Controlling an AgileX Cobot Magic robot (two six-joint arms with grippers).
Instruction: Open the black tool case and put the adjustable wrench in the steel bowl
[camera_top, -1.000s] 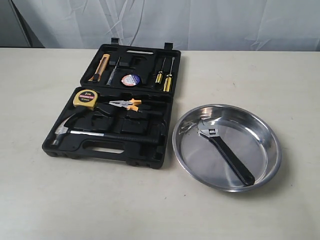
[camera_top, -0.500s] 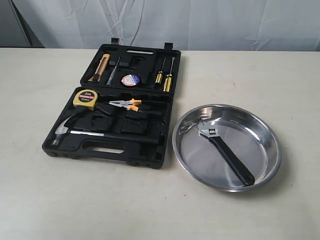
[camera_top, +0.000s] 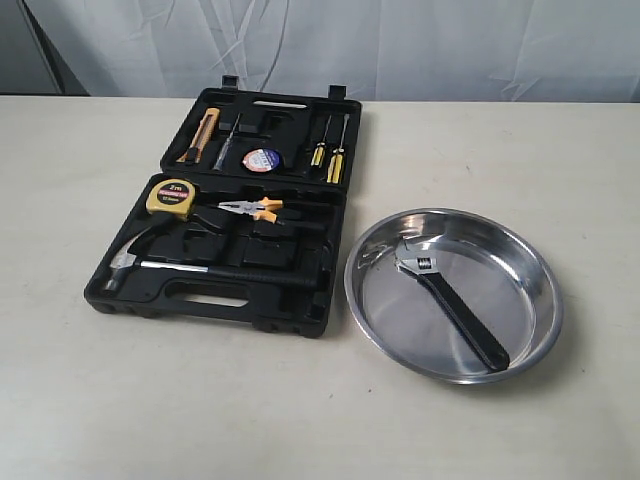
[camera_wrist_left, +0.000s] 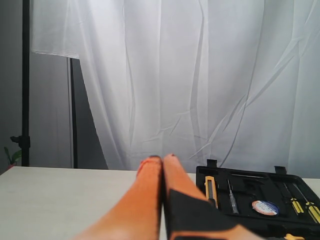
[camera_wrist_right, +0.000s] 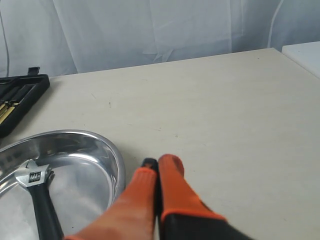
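The black tool case lies open on the table, lid flat behind its tray. The adjustable wrench, silver head and thick black handle, rests inside the steel bowl to the right of the case; it also shows in the right wrist view as the wrench in the bowl. My right gripper is shut and empty, beside the bowl's rim. My left gripper is shut and empty, raised, with the case off to one side. Neither gripper appears in the exterior view.
In the case lie a claw hammer, orange-handled pliers, a yellow tape measure, a utility knife, screwdrivers and a tape roll. A white curtain hangs behind the table.
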